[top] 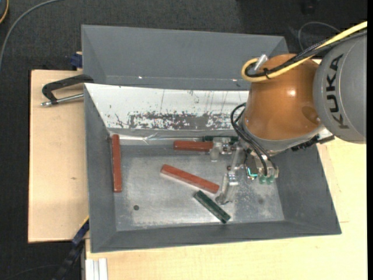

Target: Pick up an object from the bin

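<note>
Orange-shrouded arm [280, 98] hangs its claw [224, 196] over a flat dark-green bar [213, 207] beside the grey metal bin's [99, 214] near wall, open floor leftward; whether the claw is open cannot be told.

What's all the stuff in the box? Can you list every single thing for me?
bin: 1, grey, middle of the picture
left stick: 1, red-brown, lying along the bin's left wall
back stick: 1, red-brown, on the floor by the back wall
middle stick: 1, red-brown, slanted across the middle of the floor
green stick: 1, dark green, near the front, by the middle stick's right end
small dot: 1, dark, front left of the floor; too small to tell what it is
gripper: 1, metal, low over the green stick
orange cover: 1, orange, on the wrist above the gripper
arm: 1, grey, coming in from the right
</note>
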